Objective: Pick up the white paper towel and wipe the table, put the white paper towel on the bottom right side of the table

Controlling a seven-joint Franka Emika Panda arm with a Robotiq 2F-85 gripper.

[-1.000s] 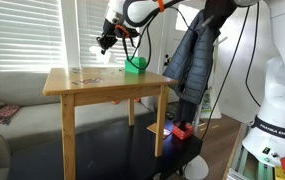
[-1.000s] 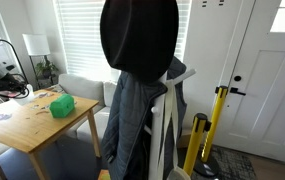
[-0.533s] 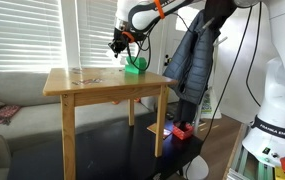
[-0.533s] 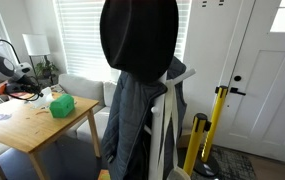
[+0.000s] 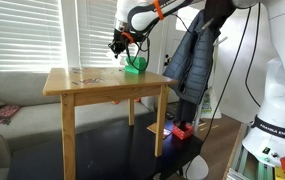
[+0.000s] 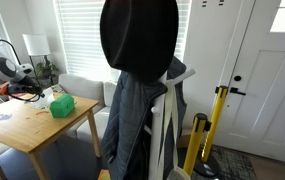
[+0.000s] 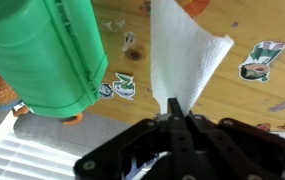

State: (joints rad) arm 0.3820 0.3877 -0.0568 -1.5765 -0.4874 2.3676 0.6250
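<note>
In the wrist view my gripper (image 7: 173,110) is shut on the white paper towel (image 7: 185,55), which hangs from the fingertips over the wooden table (image 7: 242,105). A green box-like object (image 7: 47,55) lies just beside the towel. In an exterior view the gripper (image 5: 115,43) hovers above the table's far side next to the green object (image 5: 134,66). In an exterior view the towel (image 6: 48,97) shows as a small white patch by the green object (image 6: 62,106), under the arm (image 6: 7,68).
Small stickers (image 7: 263,60) dot the tabletop. A dark jacket (image 5: 190,55) hangs on a stand beside the table (image 5: 107,85). Window blinds (image 5: 22,30) stand behind. A sofa (image 5: 2,110) sits beside the table.
The gripper moved from the table's middle toward the green object between one second and half a second ago. It is still moving now.
</note>
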